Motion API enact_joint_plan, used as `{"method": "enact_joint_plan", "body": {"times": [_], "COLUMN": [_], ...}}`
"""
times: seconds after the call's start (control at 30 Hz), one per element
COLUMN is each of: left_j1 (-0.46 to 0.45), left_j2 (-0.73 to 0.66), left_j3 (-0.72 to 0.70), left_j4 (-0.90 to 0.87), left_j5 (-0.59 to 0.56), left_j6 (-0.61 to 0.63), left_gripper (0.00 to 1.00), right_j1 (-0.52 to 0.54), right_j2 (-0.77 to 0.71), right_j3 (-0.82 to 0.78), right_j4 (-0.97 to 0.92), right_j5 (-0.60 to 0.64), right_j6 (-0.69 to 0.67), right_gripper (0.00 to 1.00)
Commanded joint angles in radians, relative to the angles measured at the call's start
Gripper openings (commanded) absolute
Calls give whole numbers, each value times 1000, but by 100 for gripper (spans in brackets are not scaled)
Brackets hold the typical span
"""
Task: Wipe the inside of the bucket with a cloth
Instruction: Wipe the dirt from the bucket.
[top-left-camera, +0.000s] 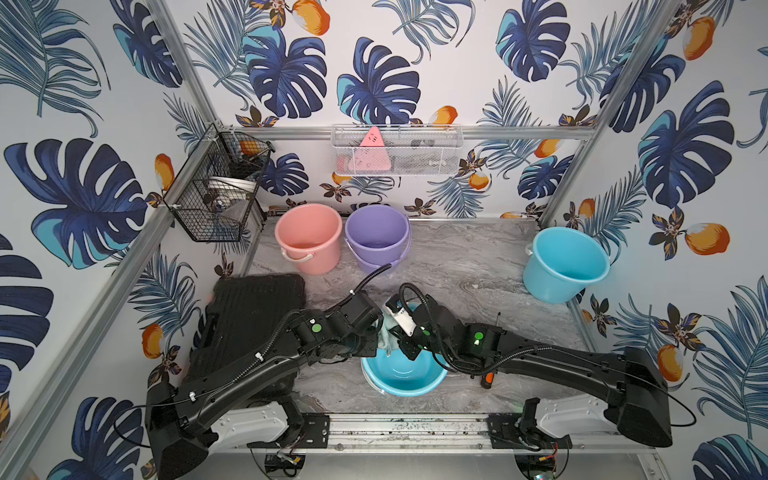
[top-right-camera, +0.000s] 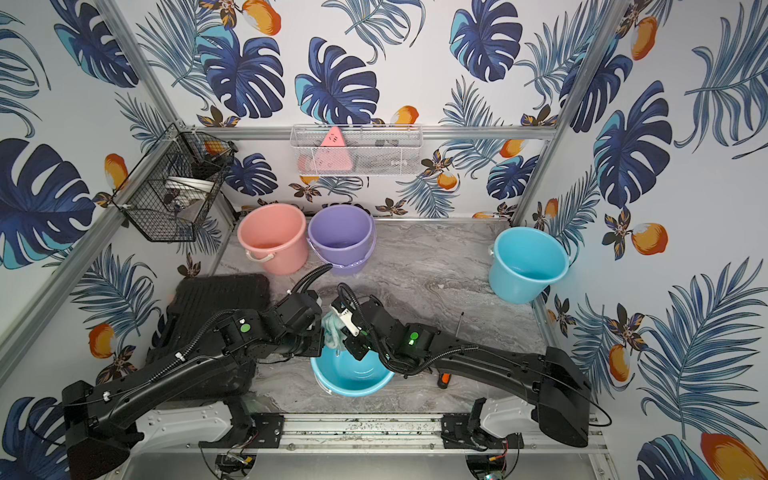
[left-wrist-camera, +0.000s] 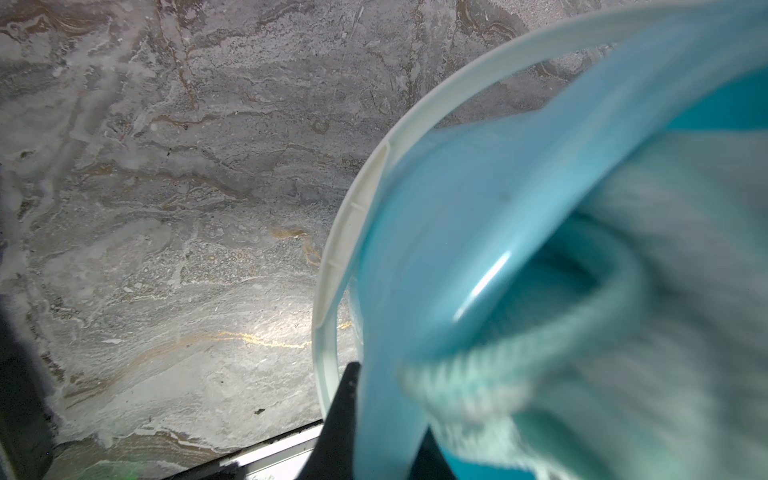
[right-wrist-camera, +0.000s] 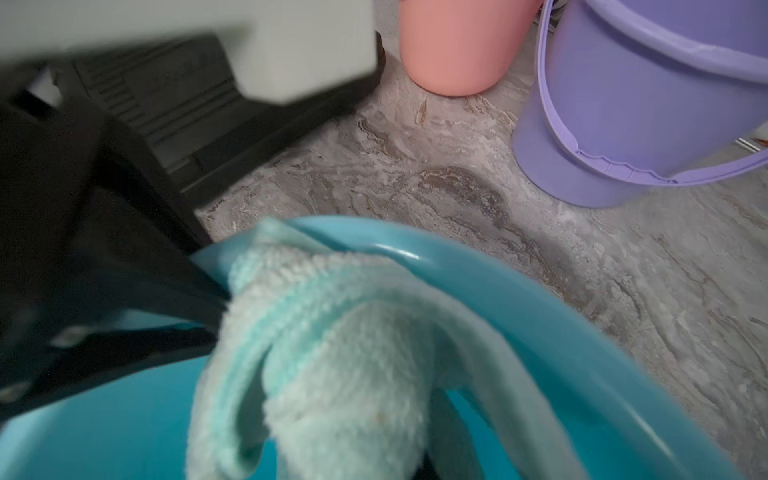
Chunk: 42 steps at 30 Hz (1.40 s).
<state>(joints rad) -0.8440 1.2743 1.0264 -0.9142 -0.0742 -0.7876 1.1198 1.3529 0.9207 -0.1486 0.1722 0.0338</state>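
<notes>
The blue bucket (top-left-camera: 399, 388) stands at the front middle of the marble floor, also seen in a top view (top-right-camera: 353, 388). My left gripper (left-wrist-camera: 390, 403) is shut on its rim, one black finger outside the wall and one inside. From above, the left gripper (top-left-camera: 374, 338) lies under its wrist. The pale mint cloth (right-wrist-camera: 345, 353) hangs bunched over the bucket's rim (right-wrist-camera: 540, 311) and down inside. My right gripper (top-left-camera: 392, 338) is shut on the cloth (top-left-camera: 384, 332). Its fingers are buried in the folds in the right wrist view.
A pink bucket (top-left-camera: 309, 239) and a purple bucket (top-left-camera: 376, 237) stand at the back. Another blue bucket (top-left-camera: 565, 264) leans at the right wall. A black case (top-left-camera: 249, 316) lies left of the arms. An orange-handled screwdriver (top-left-camera: 487, 379) lies under the right arm. Wire baskets hang on the walls.
</notes>
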Motion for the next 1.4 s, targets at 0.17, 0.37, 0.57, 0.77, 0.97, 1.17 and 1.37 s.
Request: {"method": "enact_joint_plan", "body": {"times": [0.17, 0.37, 0.57, 0.77, 0.97, 1.17, 1.37], "left_j1": [0, 0, -1, 0, 0, 0, 0], "left_j2": [-4, -6, -11, -7, -8, -3, 3], "left_j3": [-2, 0, 1, 6, 2, 4, 8], "left_j4": [29, 29, 24, 23, 24, 28, 31], "left_j5": [1, -1, -3, -4, -4, -3, -1], "left_j6": [-4, -3, -4, -1, -1, -1, 1], "left_gripper": [0, 0, 0, 0, 0, 0, 0], "right_j1": [17, 18, 18, 18, 18, 19, 19], "right_j2": [104, 208, 280, 269, 121, -16, -104], "right_j3": [-100, -115, -89, -39, -40, -18, 23], "right_j4": [219, 239, 207, 131, 113, 68, 32], "right_j5": [83, 61, 33, 16, 36, 88, 150], "right_j6": [18, 40, 73, 84, 71, 47, 4], "right_gripper": [0, 0, 0, 0, 0, 0, 0]}}
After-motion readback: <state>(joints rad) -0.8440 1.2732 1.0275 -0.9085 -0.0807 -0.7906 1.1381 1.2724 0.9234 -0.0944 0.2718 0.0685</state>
